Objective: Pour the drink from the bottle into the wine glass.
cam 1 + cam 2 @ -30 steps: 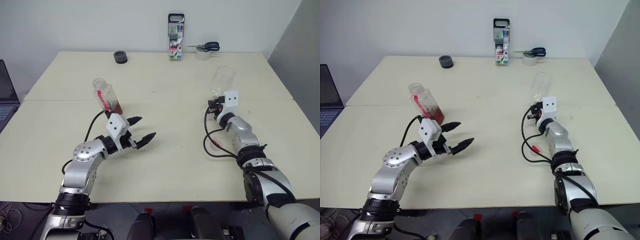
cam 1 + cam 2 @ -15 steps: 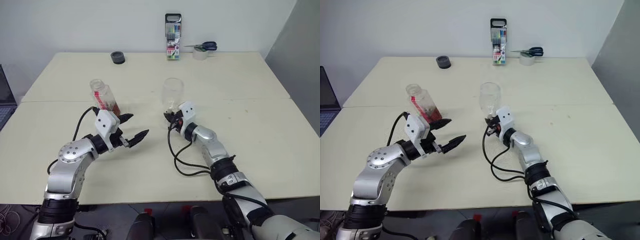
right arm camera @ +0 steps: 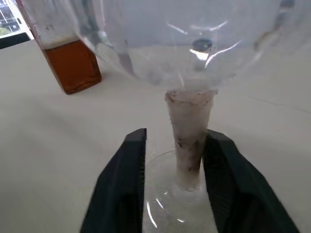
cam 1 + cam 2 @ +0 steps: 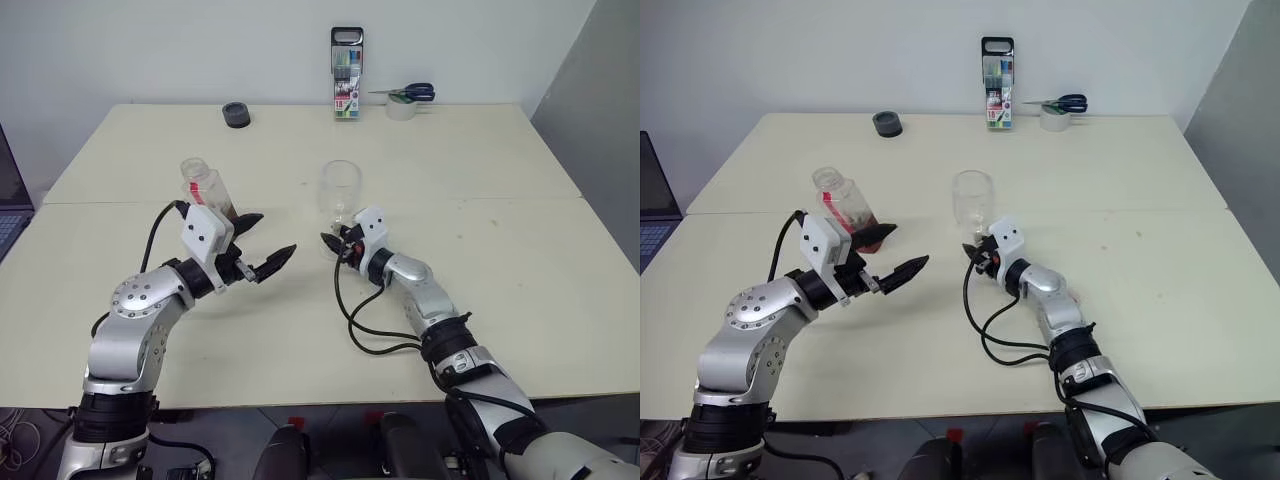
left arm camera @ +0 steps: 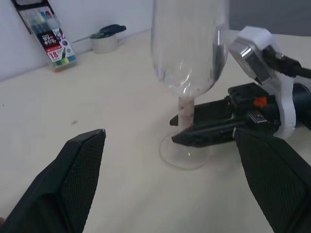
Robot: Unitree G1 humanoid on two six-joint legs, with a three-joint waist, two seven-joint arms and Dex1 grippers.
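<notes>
My right end effector (image 3: 170,184) straddles the wine glass (image 4: 339,195) stem mid-worktop (image 4: 500,180), fingers parted and loose, letting go of it; my left end effector (image 4: 262,243), wide open and empty, nears the bottle (image 4: 208,192) far-left.

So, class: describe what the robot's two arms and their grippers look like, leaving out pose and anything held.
Both arms are silver-grey metal segments with black joints and loose black cables. Each wrist carries a white block. The left gripper and the right gripper each have two black pointed fingers. An orange mark sits on the right wrist.
</notes>
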